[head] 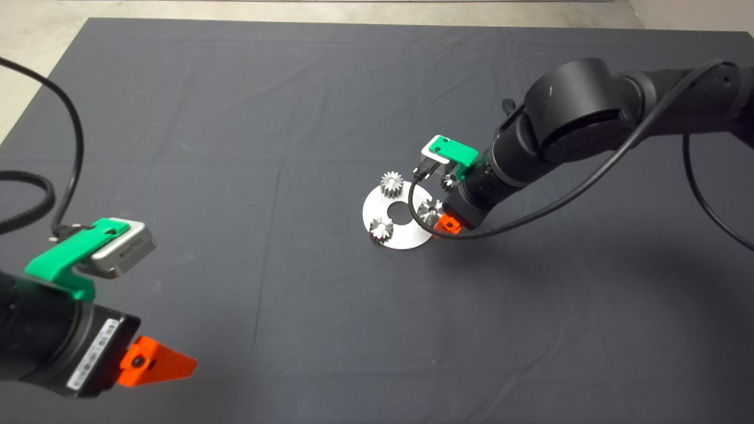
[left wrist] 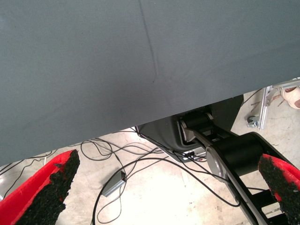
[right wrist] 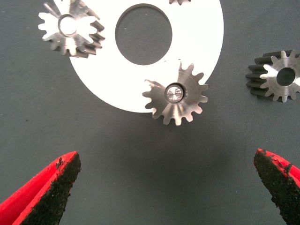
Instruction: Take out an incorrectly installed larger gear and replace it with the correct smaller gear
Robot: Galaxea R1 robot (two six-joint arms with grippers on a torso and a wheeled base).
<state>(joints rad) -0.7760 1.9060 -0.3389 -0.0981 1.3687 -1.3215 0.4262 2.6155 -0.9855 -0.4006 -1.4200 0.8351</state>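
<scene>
Three gears on disc (right wrist: pixel 197 56); right tool (right wrist: pixel 164 187) open above.

We read this as a robotics lab or test bay, not a home or shop. Dark mat (head: pixel 235 147) covers the counter, bare concrete floor (head: pixel 35 35) at the head view's upper left. Left wrist view shows loose cables (left wrist: pixel 140 168) strewn across the floor, the robot's black base (left wrist: pixel 220 140) and an aluminium frame leg (left wrist: pixel 265 105) at right. On the mat: a steel ring plate (head: pixel 406 238) carrying machined gears (head: pixel 391 184), a test fixture.
</scene>
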